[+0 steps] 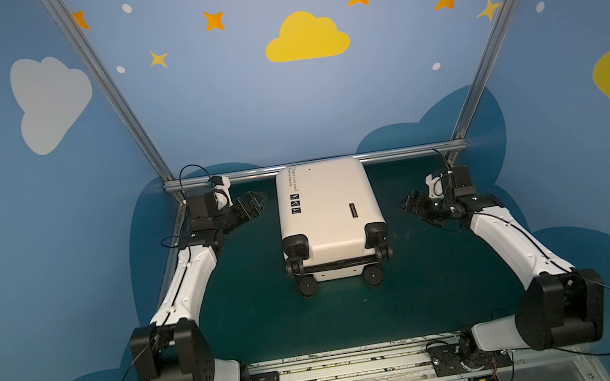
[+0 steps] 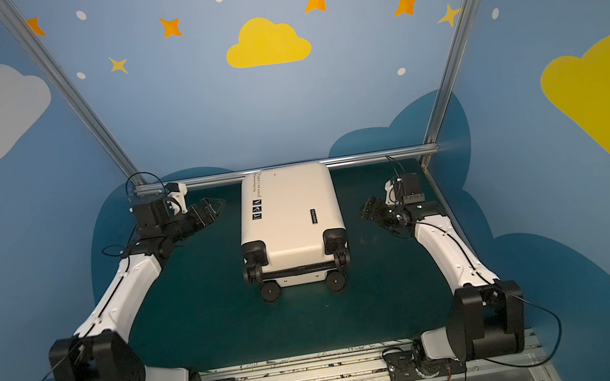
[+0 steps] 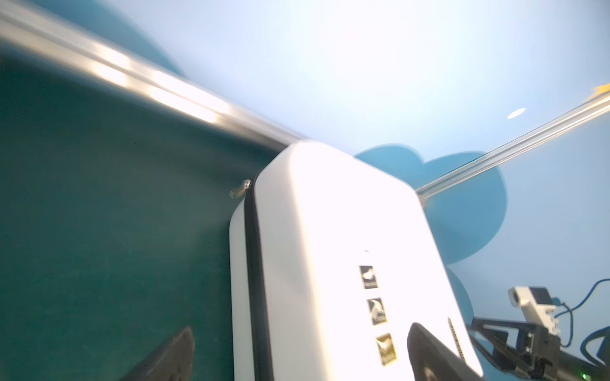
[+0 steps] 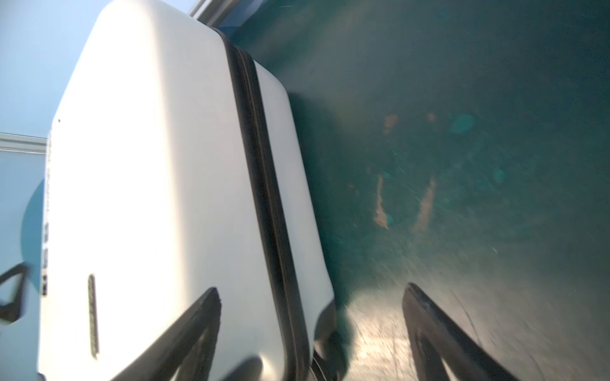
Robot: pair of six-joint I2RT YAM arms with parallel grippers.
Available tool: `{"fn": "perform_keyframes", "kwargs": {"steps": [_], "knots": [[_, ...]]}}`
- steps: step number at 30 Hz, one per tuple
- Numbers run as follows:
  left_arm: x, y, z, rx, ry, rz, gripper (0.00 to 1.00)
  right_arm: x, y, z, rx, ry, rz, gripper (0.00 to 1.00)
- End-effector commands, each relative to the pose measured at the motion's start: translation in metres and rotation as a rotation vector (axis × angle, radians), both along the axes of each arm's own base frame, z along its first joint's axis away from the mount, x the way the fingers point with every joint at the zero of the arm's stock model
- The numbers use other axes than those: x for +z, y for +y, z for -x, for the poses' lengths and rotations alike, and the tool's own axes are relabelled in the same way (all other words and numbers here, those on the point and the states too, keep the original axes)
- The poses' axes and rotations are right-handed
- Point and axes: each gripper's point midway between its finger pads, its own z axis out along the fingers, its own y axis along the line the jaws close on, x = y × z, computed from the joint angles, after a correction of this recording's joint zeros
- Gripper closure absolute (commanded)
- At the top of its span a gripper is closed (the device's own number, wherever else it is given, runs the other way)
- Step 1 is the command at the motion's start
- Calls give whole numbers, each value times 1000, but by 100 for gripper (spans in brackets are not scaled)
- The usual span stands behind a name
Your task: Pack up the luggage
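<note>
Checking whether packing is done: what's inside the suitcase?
Nothing inside shows. The luggage lies shut on the green table, its two shells meeting along the black zipper band, so any contents are covered.

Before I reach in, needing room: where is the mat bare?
Widest: dark green mat between the cream-white hard-shell suitcase and the front aluminium rail. Side strips are crowded by the left gripper and right gripper.

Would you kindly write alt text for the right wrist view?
A closed cream-white suitcase with a black zipper band lies on the dark green table, seen close up. The right gripper is open and empty, short of the suitcase.
</note>
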Motion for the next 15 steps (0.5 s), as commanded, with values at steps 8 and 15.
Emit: {"fn": "perform_keyframes", "kwargs": {"steps": [8, 15], "knots": [[-2, 10, 62, 101, -65, 70, 1, 22, 30, 86, 197, -206, 86, 14], [-23, -11, 107, 35, -18, 175, 1, 14, 58, 125, 318, -238, 112, 14]]}}
